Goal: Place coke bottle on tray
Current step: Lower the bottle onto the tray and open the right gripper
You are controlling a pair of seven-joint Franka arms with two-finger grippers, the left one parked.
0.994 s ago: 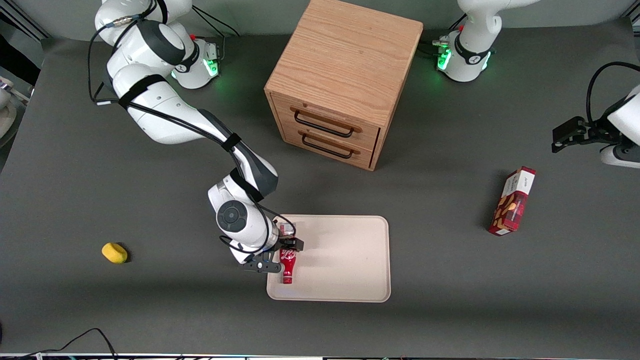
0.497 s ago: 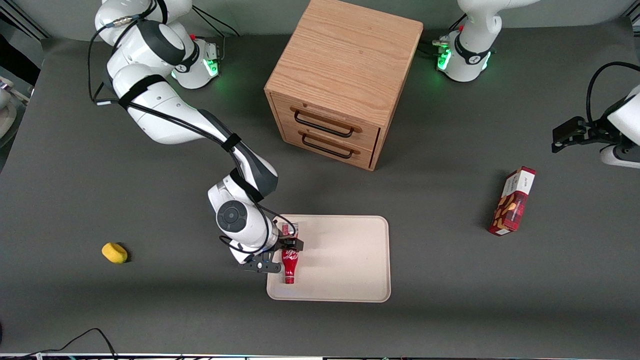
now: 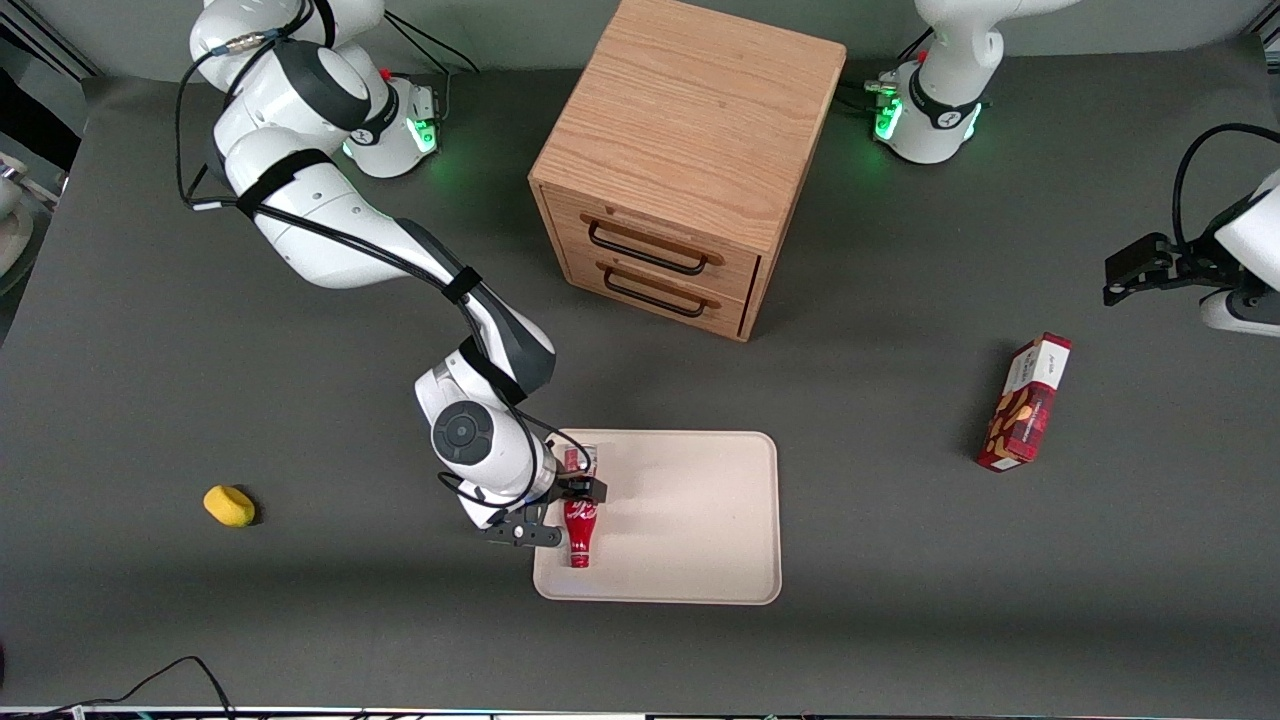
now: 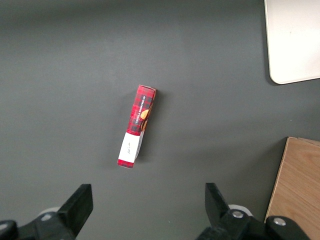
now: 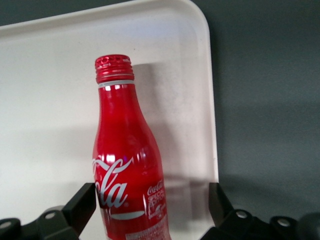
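My hand is low over the tray, at the tray's end toward my own end of the worktop, about midway along that edge. The bottle lies on the tray between my fingers, lengthwise, its cap pointing toward the front camera. In my wrist camera the fingers stand spread, one on each side of the bottle's lower body with a clear gap only on the right side, so I am not pinching it. The bottle's red cap and white lettering show clearly there, and the tray's rounded corner curves just past the cap.

The wooden drawer cabinet stands near the middle of the worktop, farther from the front camera than the tray, both drawers shut. A red snack box lies flat toward the parked arm's end of the worktop, well apart from the tray. A small yellow thing sits toward my end, well apart from the tray, about as near the front camera as my hand
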